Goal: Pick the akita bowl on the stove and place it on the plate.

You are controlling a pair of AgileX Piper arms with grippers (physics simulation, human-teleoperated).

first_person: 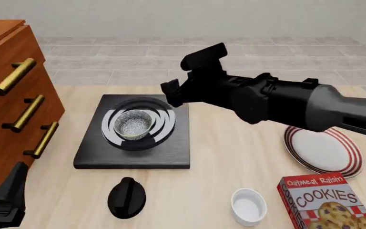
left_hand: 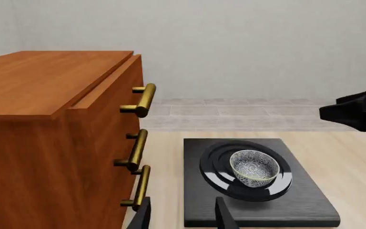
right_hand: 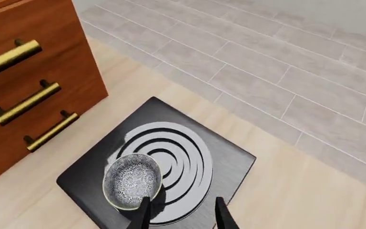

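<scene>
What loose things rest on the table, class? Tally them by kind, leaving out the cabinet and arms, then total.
Bowls: 2, akita bowl and white ramekin
Plates: 1
Stoves: 1
Knobs: 1
Cookie boxes: 1
Total: 6

**A simulated kitchen tabletop**

The setting is a mock kitchen. A black stove [first_person: 132, 143] with burner rings lies on a pale wooden table [first_person: 234, 148], its knob [first_person: 126, 197] loose in front. A cookie box [first_person: 323, 202] and a striped plate [first_person: 323, 149] sit at right, a wooden drawer cabinet [first_person: 15, 109] with brass handles at left, grey floor tiles [first_person: 106, 62] beyond.
</scene>
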